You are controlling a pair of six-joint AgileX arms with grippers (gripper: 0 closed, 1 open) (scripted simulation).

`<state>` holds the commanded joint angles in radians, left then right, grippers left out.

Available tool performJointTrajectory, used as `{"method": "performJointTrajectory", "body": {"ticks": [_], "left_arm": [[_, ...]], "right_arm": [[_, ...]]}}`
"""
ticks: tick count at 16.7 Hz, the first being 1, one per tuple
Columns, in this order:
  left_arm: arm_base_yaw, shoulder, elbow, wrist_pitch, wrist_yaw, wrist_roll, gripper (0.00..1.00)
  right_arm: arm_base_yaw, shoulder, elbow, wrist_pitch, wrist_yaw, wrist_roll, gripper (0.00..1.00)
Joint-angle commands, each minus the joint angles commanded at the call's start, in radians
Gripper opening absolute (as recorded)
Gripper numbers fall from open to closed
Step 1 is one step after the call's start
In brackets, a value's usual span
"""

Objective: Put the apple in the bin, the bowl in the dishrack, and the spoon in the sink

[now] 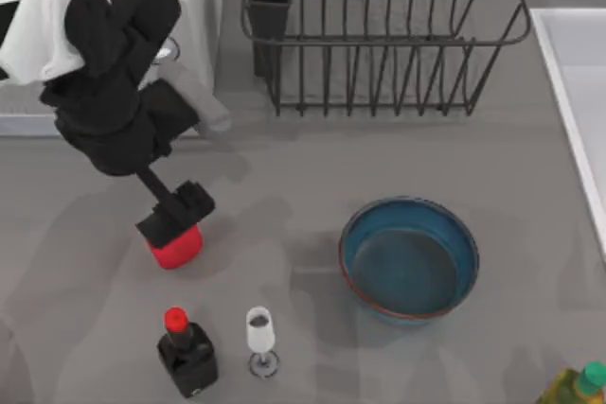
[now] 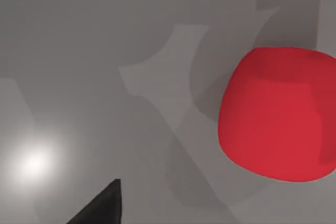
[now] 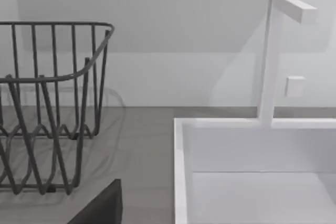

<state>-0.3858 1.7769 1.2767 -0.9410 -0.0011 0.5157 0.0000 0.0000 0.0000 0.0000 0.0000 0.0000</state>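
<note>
Your left gripper (image 1: 176, 224) sits low over the left part of the bench (image 1: 284, 167), directly above the apple (image 1: 175, 245). From above, its black end overlaps the apple's upper edge, so you cannot tell whether the fingers are apart or closed, or whether they touch the fruit. In the left wrist view the apple (image 2: 275, 114) lies on the grey bench off to one side of a dark finger tip (image 2: 102, 205), with bare surface between them.

The bowl (image 1: 409, 257) stands upright on the bench well to the right of the apple, in front of the dishrack (image 1: 379, 35). The sink (image 1: 578, 92) runs along the right edge. A black bottle (image 1: 187, 355) with a red cap and a small wine glass (image 1: 260, 338) stand near the apple.

The right wrist view takes in the dishrack (image 3: 52, 103) and the sink (image 3: 252, 171) beside it.
</note>
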Motion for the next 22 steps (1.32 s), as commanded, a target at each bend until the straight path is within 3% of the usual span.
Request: {"method": "performJointTrajectory", "body": {"ticks": [4,10,17,22], "left_arm": [[-0.032,0.130,0.097,-0.083,-0.004,0.044,1.00],[-0.029,0.136,0.097,-0.083,-0.004,0.046,1.00],[-0.031,0.231,-0.024,0.140,-0.004,0.050,1.00],[-0.031,0.248,-0.042,0.167,-0.004,0.051,1.00]], "right_arm": [[0.000,0.000,0.000,0.000,0.000,0.000,1.00],[0.000,0.000,0.000,0.000,0.000,0.000,1.00],[0.000,0.000,0.000,0.000,0.000,0.000,1.00],[0.000,0.000,0.000,0.000,0.000,0.000,1.00]]}}
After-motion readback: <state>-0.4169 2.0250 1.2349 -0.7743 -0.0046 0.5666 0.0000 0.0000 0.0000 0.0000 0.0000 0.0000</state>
